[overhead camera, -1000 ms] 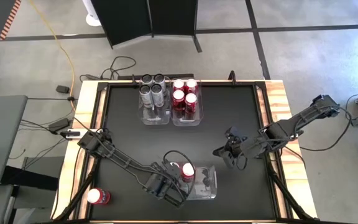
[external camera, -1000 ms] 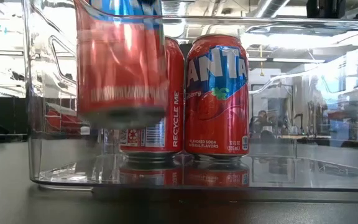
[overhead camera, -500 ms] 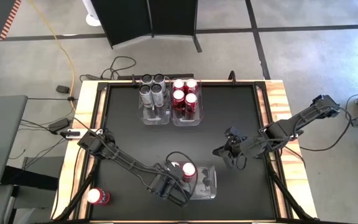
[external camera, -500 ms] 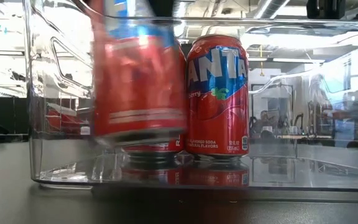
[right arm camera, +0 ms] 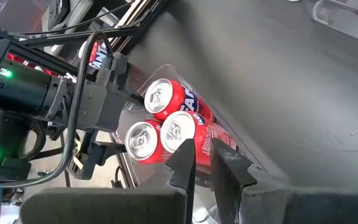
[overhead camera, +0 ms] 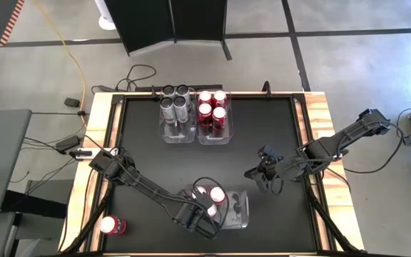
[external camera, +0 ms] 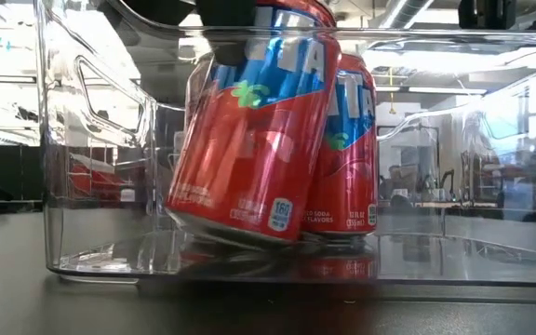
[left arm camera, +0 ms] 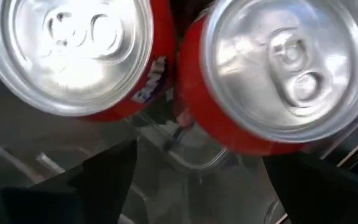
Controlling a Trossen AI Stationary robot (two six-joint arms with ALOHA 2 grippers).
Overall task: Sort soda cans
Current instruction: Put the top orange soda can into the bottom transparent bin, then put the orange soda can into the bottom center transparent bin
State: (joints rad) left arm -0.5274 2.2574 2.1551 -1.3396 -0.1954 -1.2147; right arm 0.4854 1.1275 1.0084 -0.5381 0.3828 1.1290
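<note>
- A lone red can (overhead camera: 110,225) stands on the surface's (overhead camera: 262,135) near-left edge.
- My left jaws (overhead camera: 203,216) hang spread wide over the near bin (overhead camera: 240,211), gripping nothing; a tilted can (external camera: 254,130) sits between them, leaning on an upright can (external camera: 347,154).
- Far bins (overhead camera: 195,134) hold grey and red cans.
- My right jaws (overhead camera: 262,178) wait nearly closed, empty, at right.

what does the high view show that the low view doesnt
Only the high view: two far bins holding silver-grey cans and red cans, a lone red can on the dark surface's near-left edge, and the right gripper waiting. Only the low view: the tilted red can leaning on its neighbour. Both: the near clear bin with red cans.
</note>
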